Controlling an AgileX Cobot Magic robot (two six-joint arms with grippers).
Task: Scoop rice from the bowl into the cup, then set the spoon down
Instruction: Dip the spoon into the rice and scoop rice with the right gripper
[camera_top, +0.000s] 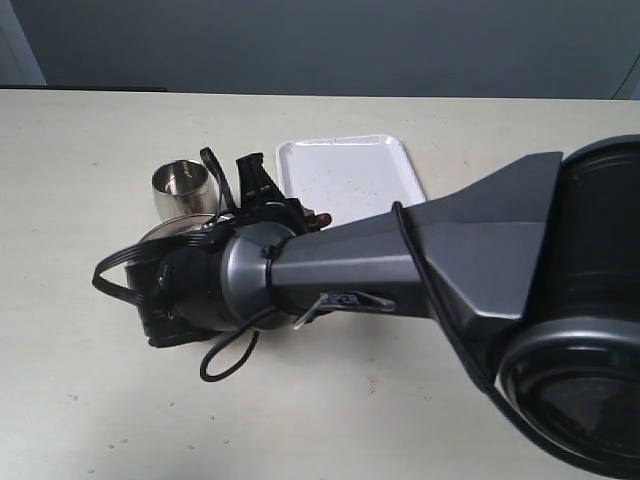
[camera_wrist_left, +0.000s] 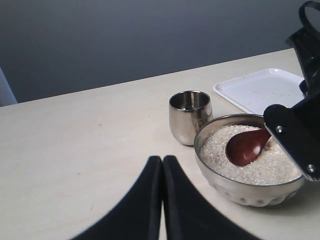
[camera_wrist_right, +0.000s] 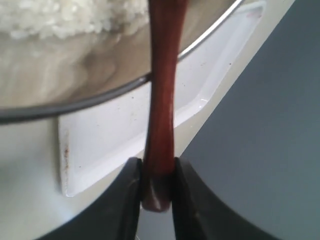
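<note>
The steel bowl (camera_wrist_left: 240, 190) holds a heap of white rice (camera_wrist_left: 260, 167). The spoon's dark oval scoop (camera_wrist_left: 247, 146) lies in the rice. My right gripper (camera_wrist_right: 159, 180) is shut on the end of the reddish-brown spoon handle (camera_wrist_right: 162, 100), which runs over the bowl rim (camera_wrist_right: 75, 102) toward the rice (camera_wrist_right: 60, 20). The small steel cup (camera_wrist_left: 189, 116) stands upright just beside the bowl and looks empty; the exterior view shows the cup (camera_top: 182, 188) too. My left gripper (camera_wrist_left: 162, 165) is shut on nothing, well above the table short of the bowl. In the exterior view my right arm covers most of the bowl.
A white tray (camera_wrist_left: 260, 90) lies flat behind the bowl, to the cup's right. The same tray (camera_top: 350, 175) sits at the back middle of the pale table (camera_top: 80, 380). My right arm crosses the exterior view from the lower right.
</note>
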